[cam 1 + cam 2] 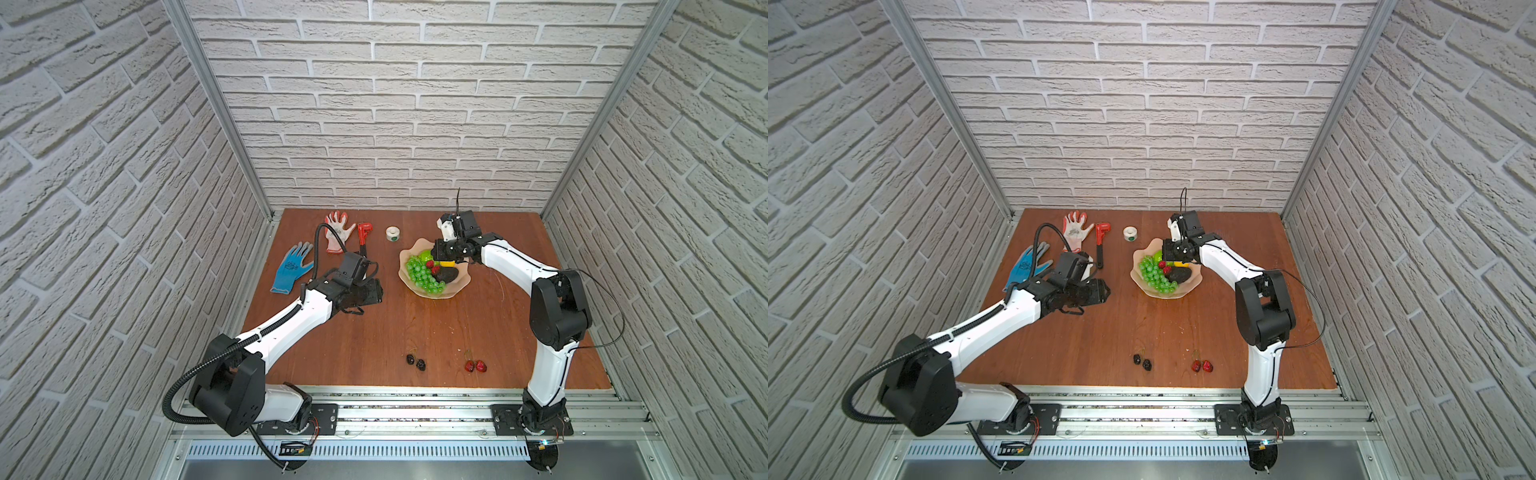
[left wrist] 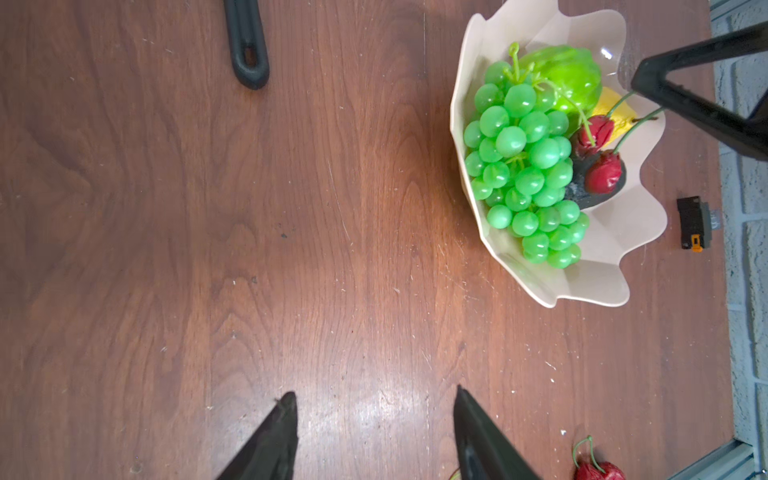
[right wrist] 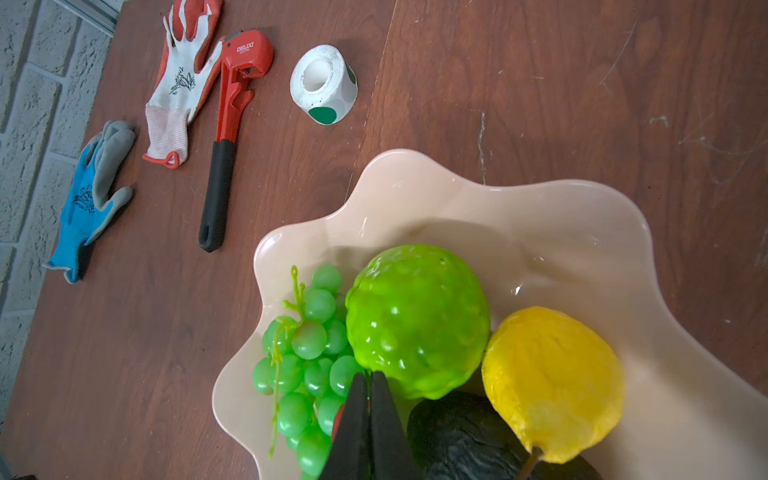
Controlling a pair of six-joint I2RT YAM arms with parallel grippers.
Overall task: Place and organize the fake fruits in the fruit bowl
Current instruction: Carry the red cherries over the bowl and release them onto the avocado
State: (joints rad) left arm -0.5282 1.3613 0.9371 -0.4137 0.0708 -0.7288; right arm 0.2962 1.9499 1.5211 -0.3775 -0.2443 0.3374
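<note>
A: While your right gripper [image 3: 370, 382] hangs over the bowl [image 3: 540, 199], its jaws are pressed together on the stems of the red cherries [image 2: 604, 172], and both fruits sit low among the others.

B: The lower one shows in front of the avocado [image 2: 582, 194] in the left wrist view; whether it rests on it, I cannot tell you.

A: Your left gripper [image 2: 375, 397] has its jaws apart with nothing between them, over bare table [image 2: 249, 249], on the side of the bowl away from your right arm.

B: Inside the bowl you have the grapes [image 1: 422, 276] along the side nearest your left arm, the green ball [image 3: 415, 320] behind them, and the lemon [image 3: 552, 382] just beside that ball.

A: Two pairs lie on the table near the front edge, well apart from the bowl: the dark cherries [image 1: 416, 361] and the loose red cherries [image 1: 476, 366].

B: Behind the bowl stands the tape roll [image 3: 324, 83], and further toward your left arm lie the wrench [image 3: 226, 124], the red-and-white glove [image 3: 183, 83] and the blue glove [image 3: 87, 203].
</note>
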